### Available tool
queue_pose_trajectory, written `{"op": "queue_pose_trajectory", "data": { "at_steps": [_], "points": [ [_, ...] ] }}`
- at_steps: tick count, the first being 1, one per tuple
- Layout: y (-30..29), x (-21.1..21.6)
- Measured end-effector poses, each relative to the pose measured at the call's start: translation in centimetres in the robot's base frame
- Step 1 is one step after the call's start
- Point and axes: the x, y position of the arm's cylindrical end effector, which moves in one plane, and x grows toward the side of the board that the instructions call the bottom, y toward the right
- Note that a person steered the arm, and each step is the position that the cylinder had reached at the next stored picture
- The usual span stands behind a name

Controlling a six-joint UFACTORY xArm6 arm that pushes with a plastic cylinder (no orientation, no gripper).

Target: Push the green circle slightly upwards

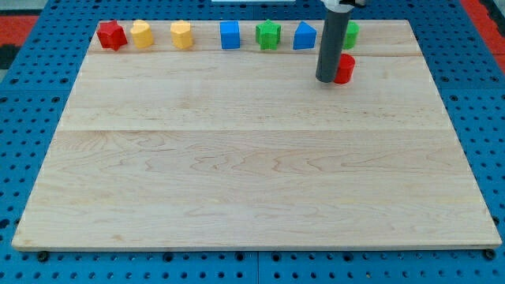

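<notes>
We see the wooden board (252, 158) lying on a blue pegboard surface (31, 95), with all blocks gathered along the view's top edge. From the view's left: a red star (111, 35), a yellow block (142, 34) of rounded shape, a second yellow block (181, 35) (heart-like, though we cannot be sure), a blue cube (230, 35), a green star (268, 35) and a blue block (304, 35) with a peaked top.

The green circle (351, 33) sits at the right end of that row, near the board's top edge. Only its right part shows; the rod hides the rest, so we take its round shape from the task rather than from sight.

Our rod comes down from the view's top, and my tip (327, 80) rests on the board just below the row. A red block (343, 69), cylinder-like, stands just right of the tip and appears to touch the rod. The tip lies below and slightly left of the green circle, with the red block between them.

Jaws: the arm carries none, only the straight rod, so no apart-or-together state applies.
</notes>
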Motion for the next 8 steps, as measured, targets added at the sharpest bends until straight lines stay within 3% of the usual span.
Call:
{"op": "queue_pose_trajectory", "data": {
  "at_steps": [3, 5, 8],
  "points": [
    [2.1, -1.0],
    [-3.9, -1.7],
    [-2.1, -2.3]
  ]
}}
